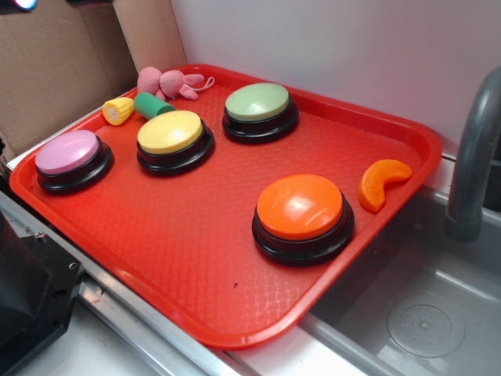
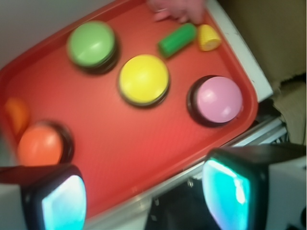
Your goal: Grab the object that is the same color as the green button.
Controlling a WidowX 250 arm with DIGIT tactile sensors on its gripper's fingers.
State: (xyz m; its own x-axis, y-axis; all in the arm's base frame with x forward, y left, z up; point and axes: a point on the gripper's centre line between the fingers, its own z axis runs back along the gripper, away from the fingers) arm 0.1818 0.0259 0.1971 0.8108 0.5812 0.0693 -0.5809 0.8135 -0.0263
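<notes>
Tray [image 1: 196, 258]: red, holds all the toys.
Green button [image 1: 257, 103]: at the far side of the tray.
Cylinder [image 1: 153, 105]: small, dark green, lying on its side at the tray's far corner, between the corn [image 1: 118, 110] and the bunny [image 1: 166, 81], just behind the yellow button [image 1: 170, 132].
Gripper [image 2: 144, 191]: jaws spread wide, holding nothing, high above the table, well apart from the cylinder.

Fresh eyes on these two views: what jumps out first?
The red tray fills the scene, with four big dome buttons on it: pink at the left, yellow mid-back, the green button at the back, orange in front. The green cylinder lies between the yellow corn toy and the pink plush bunny. The gripper is open, empty.
</notes>
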